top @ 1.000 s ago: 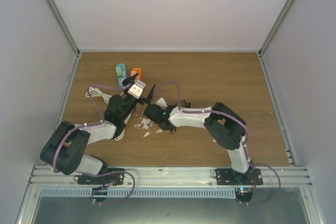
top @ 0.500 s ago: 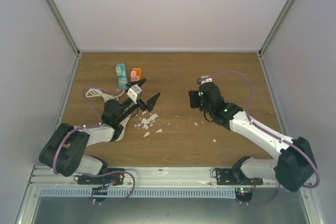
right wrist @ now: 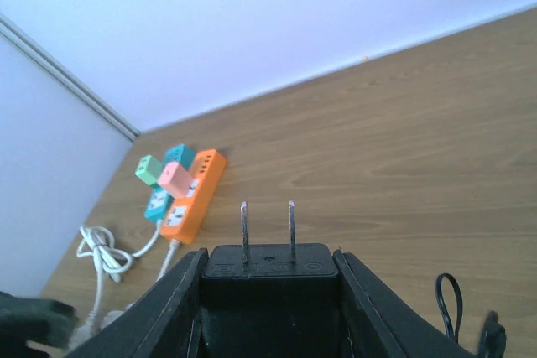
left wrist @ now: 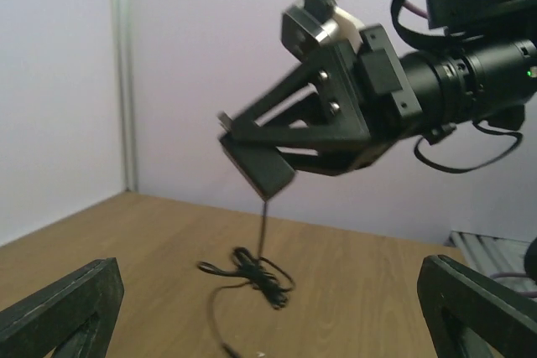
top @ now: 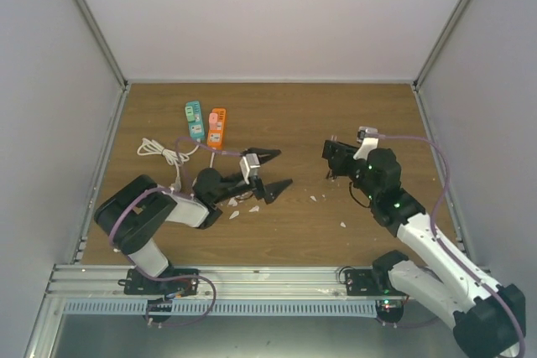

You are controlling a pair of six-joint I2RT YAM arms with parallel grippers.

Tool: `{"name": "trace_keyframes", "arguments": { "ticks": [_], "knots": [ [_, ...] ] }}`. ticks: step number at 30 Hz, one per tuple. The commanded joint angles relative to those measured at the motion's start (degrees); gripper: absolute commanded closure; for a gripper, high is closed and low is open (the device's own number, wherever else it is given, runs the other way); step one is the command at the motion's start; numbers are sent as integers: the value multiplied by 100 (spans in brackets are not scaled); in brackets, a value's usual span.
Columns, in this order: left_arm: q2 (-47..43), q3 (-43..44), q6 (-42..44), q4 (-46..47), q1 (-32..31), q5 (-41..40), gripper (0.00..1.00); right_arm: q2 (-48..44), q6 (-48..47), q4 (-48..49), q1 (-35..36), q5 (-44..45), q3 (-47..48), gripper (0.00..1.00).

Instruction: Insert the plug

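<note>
A black plug [right wrist: 268,278] with two metal prongs pointing up sits between the fingers of my right gripper [right wrist: 268,256], which is shut on it and held above the table's right middle [top: 334,159]. The left wrist view shows the same plug [left wrist: 262,167] from the side, its black cord hanging down to a tangled bundle [left wrist: 256,278] above the wood. An orange power strip [right wrist: 193,194] [top: 216,127] lies at the far left beside a teal strip [top: 195,119]. My left gripper [top: 271,170] stands wide open and holds nothing, pointing toward the right gripper.
A pink adapter [right wrist: 176,178] and a green adapter [right wrist: 148,169] are plugged into the strips. A coiled white cable [top: 159,151] lies behind the left arm. Small white scraps [top: 239,201] are scattered on the wood. Walls close in the table on three sides.
The right gripper has swung away from the left gripper to the table's right side, carrying the plug. The left gripper has moved right and turned toward it, still open.
</note>
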Motion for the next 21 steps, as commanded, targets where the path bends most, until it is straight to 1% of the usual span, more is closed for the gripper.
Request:
{"name": "trace_keyframes", "arguments": {
  "ticks": [1, 6, 9, 11, 16, 18, 21],
  "knots": [
    [373, 334, -63, 772, -537, -427, 1, -170, 173, 530, -141, -355, -223, 81],
    [932, 680, -83, 1052, -1118, -1090, 1, -217, 270, 924, -198, -601, -495, 82],
    [1402, 1007, -146, 1253, -1359, -1138, 1, -308, 274, 1050, -194, -655, -603, 82],
    [1694, 1185, -243, 1361, -1493, -1332, 1, -405, 261, 1091, -193, -666, -649, 82],
    [2309, 1422, -616, 1821, -1550, -1806, 1, -551, 216, 1224, -194, -734, -804, 82],
    [2365, 1508, -588, 1775, -1593, -1955, 1, -473, 199, 1312, -192, -866, -822, 82],
    [2368, 1553, -358, 1695, -1750, -2405, 1, -274, 196, 1383, -198, -1042, -792, 84]
  ]
}}
